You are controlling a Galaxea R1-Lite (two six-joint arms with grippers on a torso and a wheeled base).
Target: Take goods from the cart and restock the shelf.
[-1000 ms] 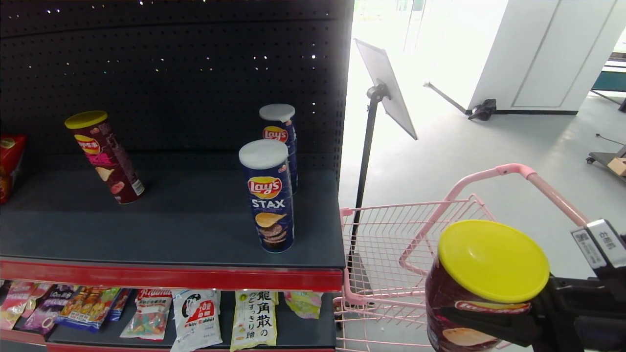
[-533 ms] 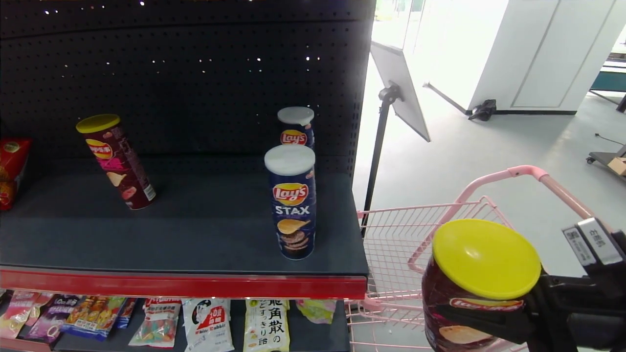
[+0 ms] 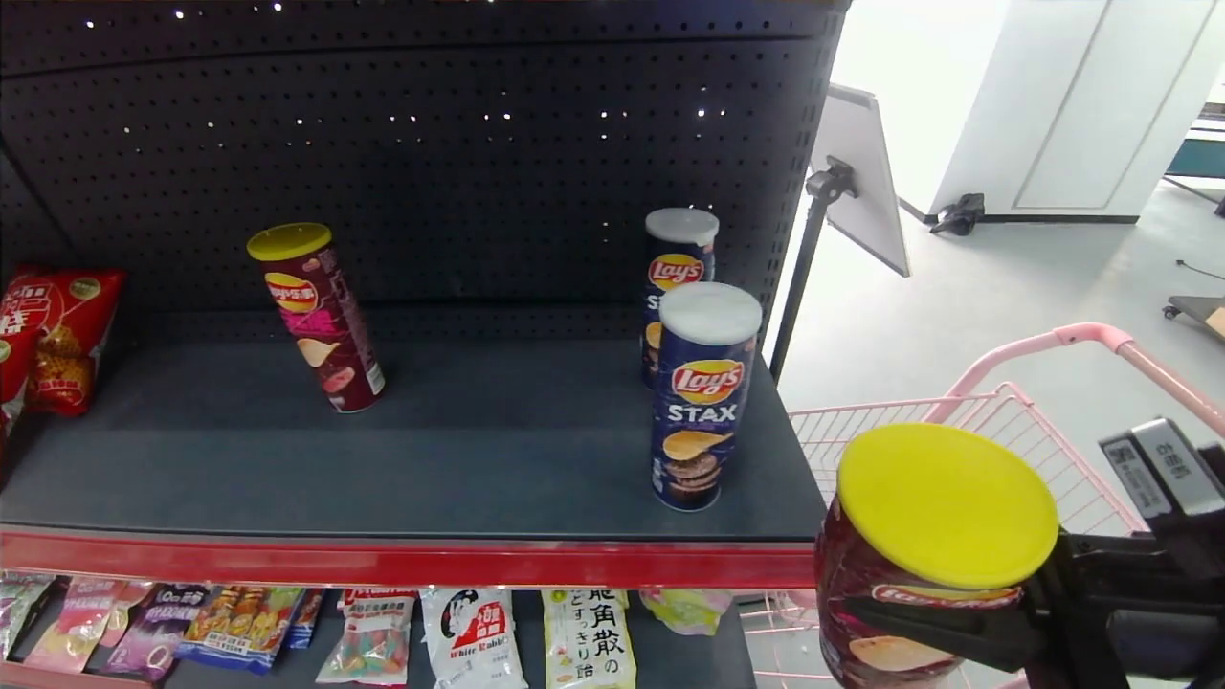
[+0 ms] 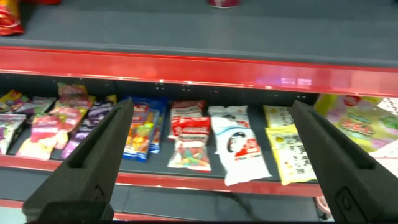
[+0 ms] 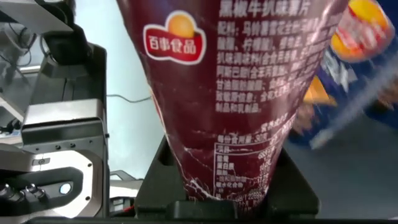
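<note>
Maroon chip can (image 3: 933, 555), yellow lid on top, was locked in my right gripper (image 3: 947, 636), with the fingers clamped around its body. It hung upright off the shelf (image 3: 431, 478), low beside the shelf's right end and in front of the pink cart (image 3: 1014, 421). From my right wrist the can's printed wall rose straight out of the grip.

Up on the shelf, one blue can (image 3: 703, 411) stood near the right end, toward the front. A second blue can (image 3: 678, 277) stood just behind it, close to the pegboard back. Well apart to the left and toward the back was another maroon can (image 3: 321, 321) with a yellow lid. A red bag (image 3: 57, 344) sat at the far left end.

My left gripper (image 4: 211, 106) was down low, fingers spread wide. It faced the snack packets (image 4: 186, 137) lined up on the lower shelf, under the red rail (image 4: 199, 65).
</note>
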